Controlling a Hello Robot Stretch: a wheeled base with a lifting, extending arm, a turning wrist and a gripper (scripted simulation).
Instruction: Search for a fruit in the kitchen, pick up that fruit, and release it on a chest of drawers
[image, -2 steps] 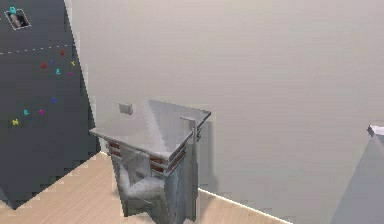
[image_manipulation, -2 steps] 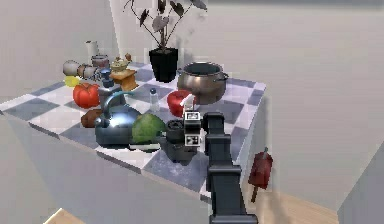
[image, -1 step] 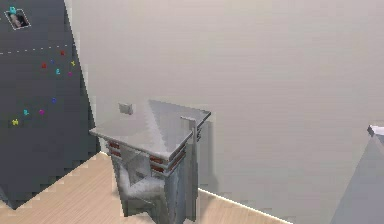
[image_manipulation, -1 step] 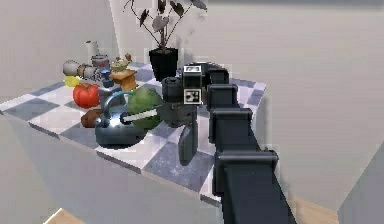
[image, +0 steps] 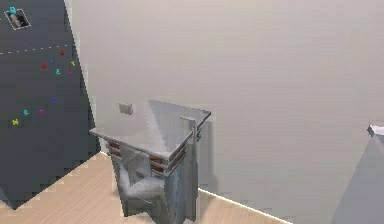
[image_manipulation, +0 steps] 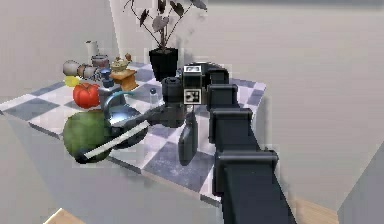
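Arm side view: arm (image_manipulation: 240, 150) reaches over the table (image_manipulation: 30, 103), fingers (image_manipulation: 163, 93) near a pan, the red round fruit (image_manipulation: 86, 95) farther back, hold cannot be told; pick-up step in hand, next calls for lining fingers up on fruit.

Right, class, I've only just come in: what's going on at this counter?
A robot's arm reaches out over a checkered counter crowded with things: a red fruit, a big green round thing, a metal pan and a potted plant. Its fingers are near the pan; whether they hold anything cannot be told. Ahead of the robot stand a dark fridge and a small grey table.
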